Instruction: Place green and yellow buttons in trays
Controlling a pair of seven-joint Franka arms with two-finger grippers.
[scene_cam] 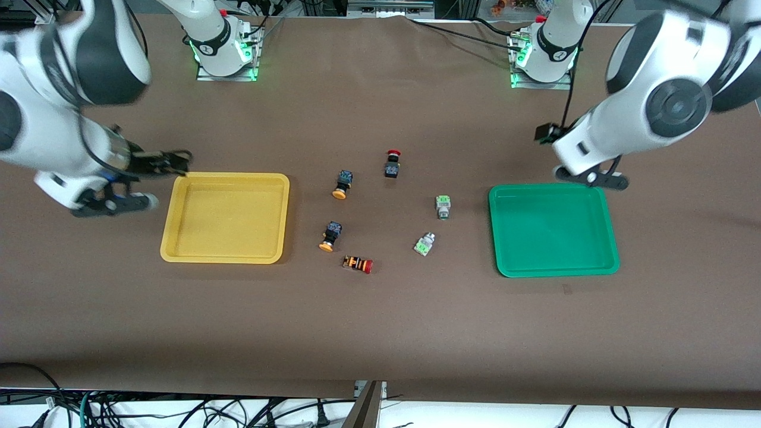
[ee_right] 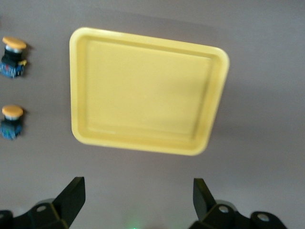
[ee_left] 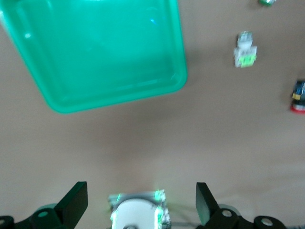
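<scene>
green tray (ee_left: 102,57): cut off at 12 o'clock edge, left wrist | red-capped switch (ee_left: 299,98): cropped at 3 o'clock

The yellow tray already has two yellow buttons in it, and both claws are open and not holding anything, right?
Not quite. The yellow tray is empty in the front view. The two yellow buttons lie on the table beside it, toward the green tray. The rest is right: the wrist views show the left claw and the right claw open and holding nothing.
</scene>
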